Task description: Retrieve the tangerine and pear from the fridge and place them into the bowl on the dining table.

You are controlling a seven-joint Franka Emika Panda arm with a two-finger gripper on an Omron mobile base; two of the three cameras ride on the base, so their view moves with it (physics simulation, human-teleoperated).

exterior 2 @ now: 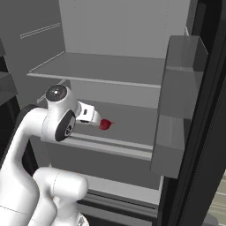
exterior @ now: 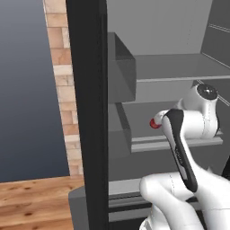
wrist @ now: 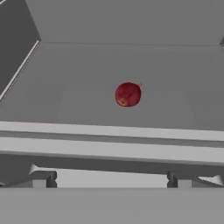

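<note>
**Reaching for the pear on the fridge shelf**

Pear (wrist: 127, 94) resting mid-shelf, back from the front edge and well apart from both side walls of the fridge (exterior 2: 119, 26). Roundish, so no clear long axis; small stem nub tilted up and toward the rear wall. Gripper (wrist: 109, 180) poised short of the shelf's front lip, jaws spread fully wide, holding nothing. Step in hand, as judged: the approach to the first fruit. Next move likely calls for advancing over the lip, centring the fingers either side of the fruit, then closing gently to avoid rolling it.
</note>
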